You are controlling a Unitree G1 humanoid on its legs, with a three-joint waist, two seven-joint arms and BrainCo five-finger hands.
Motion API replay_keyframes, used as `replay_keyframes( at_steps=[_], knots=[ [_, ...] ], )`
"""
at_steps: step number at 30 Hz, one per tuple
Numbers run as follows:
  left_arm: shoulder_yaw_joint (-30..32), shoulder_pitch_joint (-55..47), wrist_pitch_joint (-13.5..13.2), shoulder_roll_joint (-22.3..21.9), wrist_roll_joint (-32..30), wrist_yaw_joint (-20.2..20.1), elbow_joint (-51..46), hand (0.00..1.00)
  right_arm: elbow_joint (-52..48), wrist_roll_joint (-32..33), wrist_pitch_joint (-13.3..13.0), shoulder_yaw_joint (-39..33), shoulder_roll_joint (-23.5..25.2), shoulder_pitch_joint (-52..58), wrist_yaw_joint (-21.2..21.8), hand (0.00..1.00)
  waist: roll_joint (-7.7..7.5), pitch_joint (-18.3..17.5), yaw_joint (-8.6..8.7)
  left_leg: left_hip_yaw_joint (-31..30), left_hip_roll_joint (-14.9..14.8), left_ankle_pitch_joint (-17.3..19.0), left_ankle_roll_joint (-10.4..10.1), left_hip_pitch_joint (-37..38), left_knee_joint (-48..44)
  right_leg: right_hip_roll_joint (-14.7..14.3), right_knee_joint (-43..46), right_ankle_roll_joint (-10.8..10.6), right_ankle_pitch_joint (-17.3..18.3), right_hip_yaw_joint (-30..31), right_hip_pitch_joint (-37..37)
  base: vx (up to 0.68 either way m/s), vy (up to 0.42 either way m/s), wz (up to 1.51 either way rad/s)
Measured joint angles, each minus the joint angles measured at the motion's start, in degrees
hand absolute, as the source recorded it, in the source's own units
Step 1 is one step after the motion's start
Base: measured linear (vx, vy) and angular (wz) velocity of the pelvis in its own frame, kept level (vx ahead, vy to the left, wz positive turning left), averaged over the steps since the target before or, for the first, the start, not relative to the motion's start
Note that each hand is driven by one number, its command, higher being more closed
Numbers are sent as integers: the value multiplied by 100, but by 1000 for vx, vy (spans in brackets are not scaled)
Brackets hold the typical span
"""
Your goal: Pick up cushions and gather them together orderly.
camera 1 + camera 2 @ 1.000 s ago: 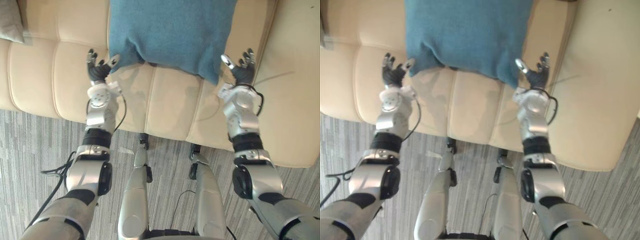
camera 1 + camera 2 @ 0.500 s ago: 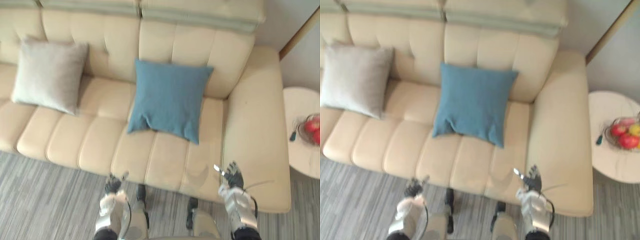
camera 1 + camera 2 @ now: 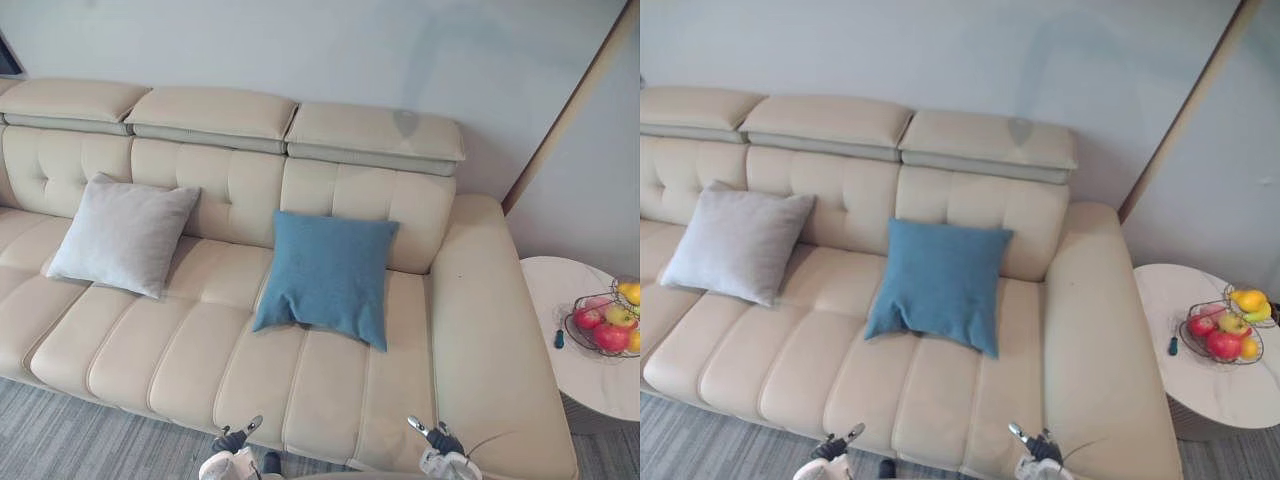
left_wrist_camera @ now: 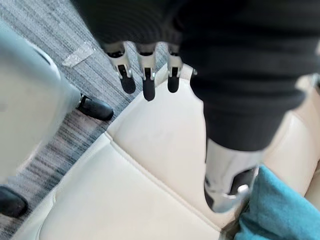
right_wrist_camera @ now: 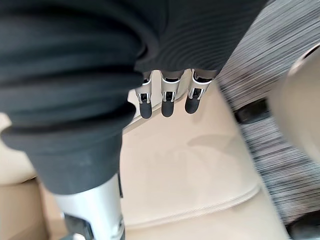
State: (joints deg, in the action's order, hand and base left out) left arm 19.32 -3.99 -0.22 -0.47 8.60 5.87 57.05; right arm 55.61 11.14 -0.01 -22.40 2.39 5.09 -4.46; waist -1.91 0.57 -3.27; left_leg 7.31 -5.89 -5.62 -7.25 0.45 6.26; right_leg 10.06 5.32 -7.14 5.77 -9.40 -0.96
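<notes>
Hands: left hand (image 3: 232,441) and right hand (image 3: 440,440) hover with fingers straight, holding nothing, over the front edge of the cream leather sofa (image 3: 190,350). Square teal fabric cushion (image 3: 328,275) leans on the backrest; square pale grey fabric cushion (image 3: 124,233) leans well apart, to its left.

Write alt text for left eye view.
Two cushions lean apart on a cream sofa: a grey cushion at left, a blue cushion mid-seat. The left hand and right hand, both open, sit at the seat's front edge. A fruit basket stands on a side table.
</notes>
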Motion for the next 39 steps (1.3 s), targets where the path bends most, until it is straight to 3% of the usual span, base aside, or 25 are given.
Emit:
replay_keyframes(
  at_steps=[2,3,14,21,24,27,28,29,30,32,35,36,37,38,39],
  knots=[
    [1,-2,-2,18,-28,0,52,0,68,-1,35,-74,-5,-3,-1,0,-4,-2,2,-14,13,3,3,6,1,0,-63,-12,-11,-2,-54,36,0,7],
    [-12,-17,56,294,-189,2,433,0,613,-223,53,-346,-217,-282,-16,0,-88,144,62,-15,95,172,8,269,5,43,-274,-22,-9,42,-404,0,0,0],
    [4,-5,55,284,-240,-6,432,0,617,-446,108,-343,-209,-279,-15,0,-139,194,70,133,114,300,-5,368,6,54,-417,-14,13,74,-524,25,-5,-3],
    [-94,55,59,270,-505,-106,432,0,616,-688,217,-123,-78,-372,-67,0,-148,262,55,462,-21,325,-16,458,5,-95,-519,231,-161,116,-598,57,-24,-13],
    [-493,175,61,321,-511,-104,420,0,541,-804,225,287,-169,-584,-94,0,-65,433,44,640,-185,318,-7,396,-32,-212,104,333,-235,141,-103,-50,0,-32],
    [-695,369,72,392,-519,-77,416,0,180,-879,226,454,-135,-687,-136,0,-94,515,31,723,-212,306,83,72,-179,-151,903,402,-313,52,615,-128,38,-20],
    [-681,453,81,342,-523,-23,231,0,117,-880,218,462,-79,-699,-183,0,-142,562,-6,800,-250,421,259,-97,-466,-71,1058,287,-399,58,723,-121,46,-4],
    [-672,443,76,303,-523,-4,157,0,115,-881,219,463,-63,-725,-193,0,-139,563,-25,810,-259,445,280,-160,-536,-60,1088,287,-381,51,713,-150,37,11],
    [-559,435,62,257,-517,17,42,0,116,-879,235,474,14,-692,-208,0,-175,584,-2,777,-196,475,326,-229,-683,128,2234,251,189,1,877,-92,-15,20],
    [-502,414,54,208,-501,44,-139,0,120,-880,236,505,37,-635,-211,0,-241,539,-73,771,-124,491,352,-264,-838,272,3181,94,571,-22,747,-67,-33,18],
    [-451,376,44,202,-436,63,-282,0,125,-880,219,568,29,-754,-211,0,-343,430,-191,806,-110,493,357,-764,-1365,422,3049,-85,695,42,226,-92,-136,-6],
    [-459,405,57,166,-391,80,-288,0,129,-880,217,565,-10,-906,-223,0,-386,407,-282,857,-192,492,356,-1113,-1714,310,2245,-217,875,62,-37,-160,-262,-26],
    [-470,434,62,129,-382,95,-290,0,127,-879,220,565,-45,-956,-237,0,-329,431,-304,894,-270,488,356,-1189,-1787,239,2013,-212,944,46,-90,-239,-275,-49],
    [-492,461,55,10,-339,142,-315,0,125,-879,216,565,-158,-1072,-279,0,-79,485,-428,962,-481,433,271,-1307,-1862,26,1560,-137,1007,-54,-164,-280,-256,-47],
    [-520,458,55,-63,-292,164,-246,0,118,-877,200,570,-245,-1144,-322,0,165,588,-432,941,-654,276,146,-1347,-1805,-200,1274,-60,1048,-223,-301,-362,-272,-29]
  ],
)
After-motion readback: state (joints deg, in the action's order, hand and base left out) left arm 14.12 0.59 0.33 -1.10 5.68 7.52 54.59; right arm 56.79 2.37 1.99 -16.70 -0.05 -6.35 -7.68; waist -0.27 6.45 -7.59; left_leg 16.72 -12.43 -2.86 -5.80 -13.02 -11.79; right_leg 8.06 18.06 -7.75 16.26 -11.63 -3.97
